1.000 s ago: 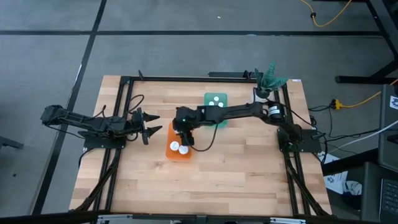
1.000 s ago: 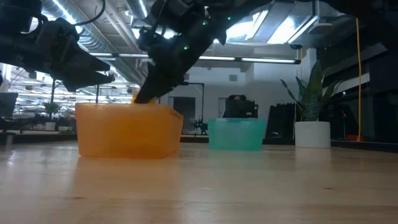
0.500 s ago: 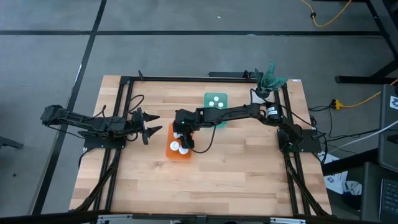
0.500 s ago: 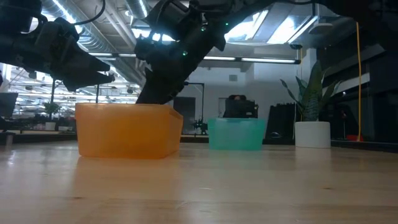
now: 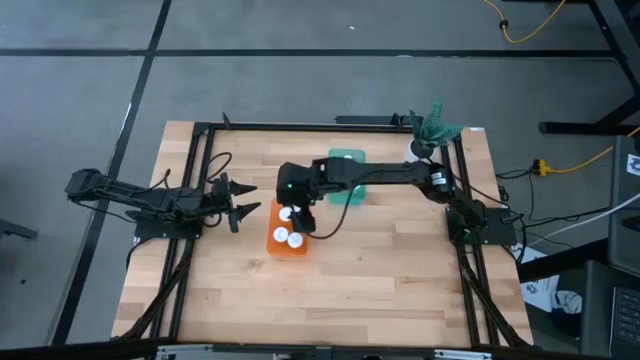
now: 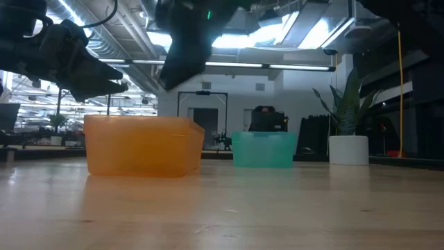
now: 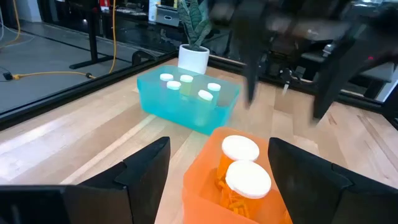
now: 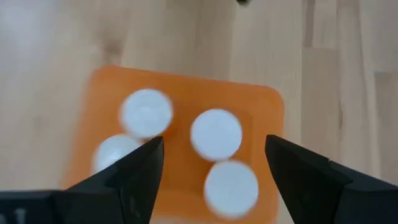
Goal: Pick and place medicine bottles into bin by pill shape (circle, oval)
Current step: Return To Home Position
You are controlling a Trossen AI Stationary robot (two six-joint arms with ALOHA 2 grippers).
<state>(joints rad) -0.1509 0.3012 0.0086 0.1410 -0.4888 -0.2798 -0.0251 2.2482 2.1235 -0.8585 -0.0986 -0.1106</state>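
Orange plastic fills the space under the right gripper point(image 8: 214, 143), whose fingers stand wide apart and hold nothing. It hangs straight above the orange bin point(image 8: 186, 84), clear of the rim in the low view. Inside the bin stand four bottles point(image 8: 216, 134), upright and packed close, with broad white caps. Going home should therefore need only a lift up and away, over toward the teal bin point(image 7: 186, 112). The left gripper point(image 5: 245, 207) waits just beside the orange bin, likewise spread and empty.
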